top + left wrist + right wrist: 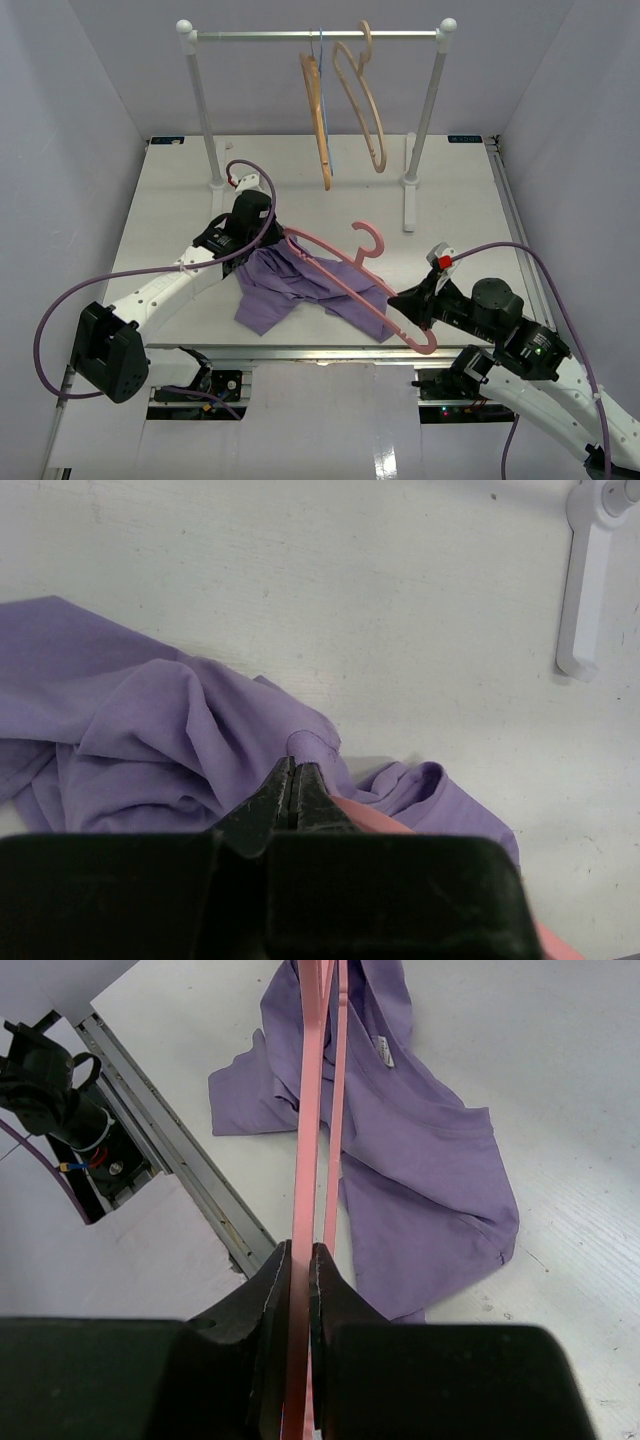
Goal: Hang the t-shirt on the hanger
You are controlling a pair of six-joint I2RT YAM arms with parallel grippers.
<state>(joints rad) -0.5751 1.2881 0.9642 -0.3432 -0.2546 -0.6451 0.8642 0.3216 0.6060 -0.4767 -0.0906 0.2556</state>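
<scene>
**Both gripped: hanger above the table, t-shirt by its edge**

Both grippers are closed on something. The right gripper [298,1250] has its two black fingers pressed onto one bar of the pink hanger [306,1160], pinching it near the frame's right-hand end. From that wrist camera, the held bar and a second, thinner-looking pink bar run straight away over the purple cloth.

Seen from above, the hanger is held tilted above the middle of the table [170,200]. One end is at the right gripper [400,300] and the other reaches up and left to the left gripper [266,236]. Its thick hook [378,240] points toward the far side, clear of the fabric.

The t-shirt [285,292] is crumpled beneath and around the hanger frame, mostly left of centre and near the front edge of the table. A sleeve or hem trails toward the right gripper. In the right wrist view a neck label shows on the cloth just right of the bars (whether the frame passes inside the shirt cannot be told).

The left gripper [293,765] has its fingers shut tight together, with a stitched edge of the t-shirt [150,740] bunched right at the tips and drawn up into a fold. A sliver of pink hanger [370,820] shows just right of the fingers.

At the back stands a white rack [320,35] carrying two wooden hangers [322,130] and a thin blue one [320,48]. One rack foot [585,590] appears in the left wrist view.
</scene>
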